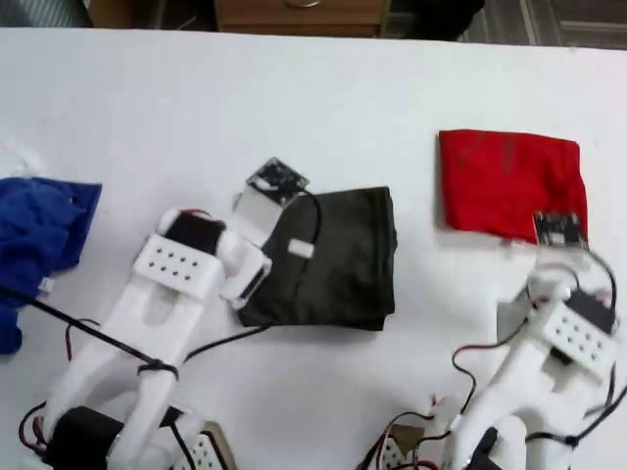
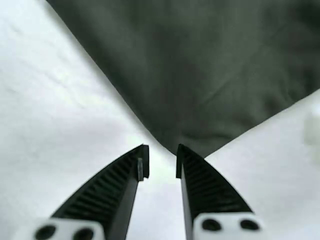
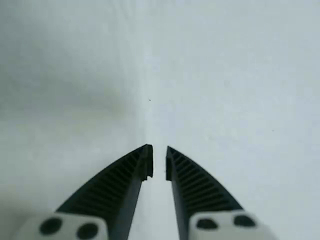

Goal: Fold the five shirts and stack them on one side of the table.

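A dark olive folded shirt [image 1: 333, 259] lies at the middle of the white table [image 1: 294, 108]. My left gripper [image 2: 162, 160] hovers just off one corner of that shirt [image 2: 200, 65], its fingers slightly open with nothing between them; in the high view the left gripper [image 1: 247, 282] is at the shirt's near left edge. A red folded shirt [image 1: 509, 181] lies at the right. My right arm [image 1: 573, 333] stands just in front of it, and the right gripper [image 3: 159, 162] is slightly open over bare table [image 3: 210, 75]. A crumpled blue shirt [image 1: 39, 230] sits at the left edge.
Cables trail from both arm bases [image 1: 147, 431] along the table's near edge. Wooden furniture [image 1: 299, 15] stands beyond the far edge. Open tabletop stretches along the far side and between the dark and red shirts.
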Robot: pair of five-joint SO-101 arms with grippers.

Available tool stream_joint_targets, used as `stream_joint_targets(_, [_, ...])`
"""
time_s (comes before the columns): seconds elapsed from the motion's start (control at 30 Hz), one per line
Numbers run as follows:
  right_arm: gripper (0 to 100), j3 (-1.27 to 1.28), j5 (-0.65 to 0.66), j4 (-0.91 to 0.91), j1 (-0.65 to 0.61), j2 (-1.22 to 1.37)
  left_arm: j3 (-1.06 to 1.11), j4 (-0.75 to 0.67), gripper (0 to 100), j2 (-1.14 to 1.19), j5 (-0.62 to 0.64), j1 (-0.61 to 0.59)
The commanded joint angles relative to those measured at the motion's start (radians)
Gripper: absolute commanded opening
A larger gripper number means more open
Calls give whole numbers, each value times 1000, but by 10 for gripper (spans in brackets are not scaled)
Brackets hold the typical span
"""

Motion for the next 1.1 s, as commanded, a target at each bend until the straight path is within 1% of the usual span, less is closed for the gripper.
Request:
stream_joint_targets(0.0, [155,-210,-91,188,-182,-8,-88,41,114,-26,-6,-49])
stream_joint_targets(0.07, [189,-264,-178,225,-303,-8,-91,18,113,-21,-6,-118])
stream_joint_targets(0.13, [197,-292,-275,226,-424,-7,-65,-37,113,-18,-6,-210])
stream_joint_targets(0.27, [198,-308,-440,153,-661,-7,56,-203,113,-25,-6,-399])
stream_joint_targets(0.33, [214,-305,-479,94,-730,-5,128,-272,113,-25,-6,-457])
stream_joint_targets(0.47, [322,-305,-486,7,-751,56,251,-399,113,-25,0,-509])
stream_joint_targets(0.77, [310,-321,-491,-151,-754,389,441,-608,113,-25,2,-519])
stream_joint_targets(0.9, [311,-442,-569,-153,-763,527,504,-686,113,-25,2,-517])
stream_joint_targets(0.97, [311,-519,-586,-139,-773,599,507,-692,113,-25,2,-517])
stream_joint_targets(1.07, [311,-634,-586,-71,-819,710,510,-695,113,-18,3,-512])
